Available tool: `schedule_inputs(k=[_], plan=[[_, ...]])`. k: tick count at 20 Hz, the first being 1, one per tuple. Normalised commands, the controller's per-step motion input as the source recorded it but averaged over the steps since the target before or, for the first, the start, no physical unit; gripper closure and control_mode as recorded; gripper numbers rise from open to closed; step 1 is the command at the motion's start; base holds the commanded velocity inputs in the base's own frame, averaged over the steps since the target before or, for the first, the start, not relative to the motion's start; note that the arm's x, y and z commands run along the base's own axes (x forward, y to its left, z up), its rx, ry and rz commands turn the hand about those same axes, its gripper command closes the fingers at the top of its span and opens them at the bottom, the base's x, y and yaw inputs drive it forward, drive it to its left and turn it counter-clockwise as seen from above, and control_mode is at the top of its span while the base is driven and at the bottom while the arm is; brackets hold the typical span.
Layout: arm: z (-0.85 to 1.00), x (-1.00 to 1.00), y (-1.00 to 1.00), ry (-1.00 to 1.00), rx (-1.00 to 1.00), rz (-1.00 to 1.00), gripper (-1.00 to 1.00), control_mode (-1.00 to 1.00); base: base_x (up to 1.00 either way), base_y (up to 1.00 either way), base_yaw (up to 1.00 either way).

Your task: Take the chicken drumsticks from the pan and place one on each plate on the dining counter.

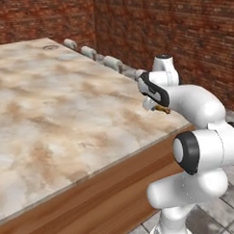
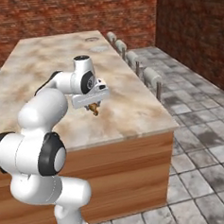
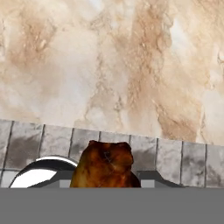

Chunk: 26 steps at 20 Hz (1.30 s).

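**Drumstick in the tool, plates far ahead along the surface**

The tool (image 2: 92, 107) was closed on one chicken drumstick (image 3: 105, 165), its two fingers narrowed around the meat with no gap visible. In the hand view the golden-brown piece rose from between the fingers at the bottom of the picture, so its long axis ran roughly along the tool's own pointing direction, the thin bone end furthest out. From the right base view the drumstick (image 2: 94, 110) hung just under the tool, above the dining surface (image 2: 44, 66) and near the edge closest to the robot; it did not appear to touch the marbled top, and the gap was clear to see.

What the coming move seemed to turn on: two faint round shapes, probably the plates (image 2: 96, 44), lay well ahead of the tool, at the far end of the surface. The nearer, paler one (image 2: 99, 49) lay in front of the tool and a little to its right; the smaller one (image 2: 91, 39) lay just beyond it. The carry would therefore have to go forward along the surface's length.

Hard to make out: both plates were tiny and washed out against the stone, so their rims and contents could not be read. The arm covered most of the tool in the left base view, leaving a sliver of drumstick (image 1: 162, 109). A row of pale stools (image 2: 151, 75) stood beside the surface, to the tool's right.
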Motion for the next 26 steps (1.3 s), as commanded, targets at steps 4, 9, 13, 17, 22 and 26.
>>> schedule_inputs(k=[4,9,13,17,22,26], plan=[[0.00,0.00,0.00,0.00,0.00,0.00,1.00,1.00,0.31,-0.80,0.00],[0.00,0.00,0.00,0.00,0.00,0.00,1.00,1.00,0.34,-0.80,-0.01],[0.00,0.00,0.00,0.00,0.00,0.00,1.00,1.00,0.40,-0.78,-0.05],[0.00,0.00,0.00,0.00,0.00,0.00,1.00,1.00,0.48,-0.78,0.00],[0.00,0.00,0.00,0.00,0.00,0.00,1.00,1.00,0.51,-0.79,0.00],[0.00,0.00,0.00,0.00,0.00,0.00,1.00,1.00,0.56,-0.77,0.00]])
